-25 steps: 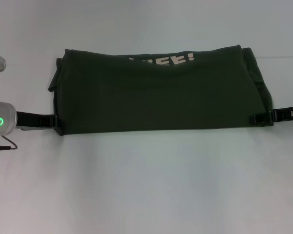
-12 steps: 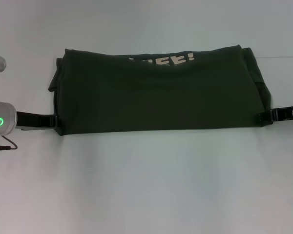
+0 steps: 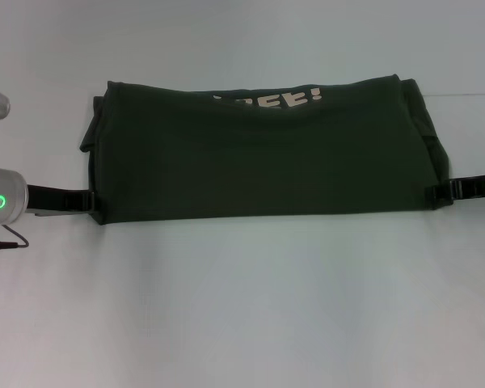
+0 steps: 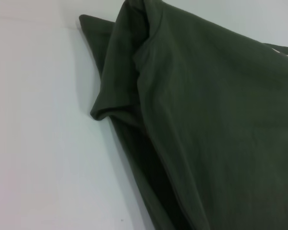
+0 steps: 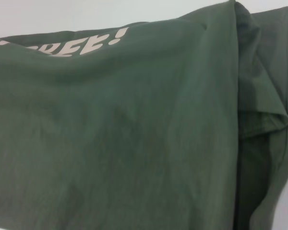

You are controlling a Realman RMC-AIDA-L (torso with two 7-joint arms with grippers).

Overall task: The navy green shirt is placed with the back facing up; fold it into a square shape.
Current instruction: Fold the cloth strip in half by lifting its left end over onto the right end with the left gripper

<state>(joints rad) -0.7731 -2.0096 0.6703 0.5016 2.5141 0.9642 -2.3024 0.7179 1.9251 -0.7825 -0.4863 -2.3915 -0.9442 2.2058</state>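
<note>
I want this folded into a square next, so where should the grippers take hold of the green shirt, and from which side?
Probably at the short ends of the navy green shirt: it lies as a wide band, so one end must fold over the other. The left gripper and right gripper sit at its near corners; come in low from the sides, under the stacked layers.

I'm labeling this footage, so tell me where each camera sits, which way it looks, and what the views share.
Head view: above, looking down on the navy green shirt on the white table; left hand and right hand at its near corners.
Left wrist view: close on the shirt's sleeve end; no hand shows.
Right wrist view: close on the other end; no hand shows.
Shared: head and right wrist views show the cream lettering.
</note>
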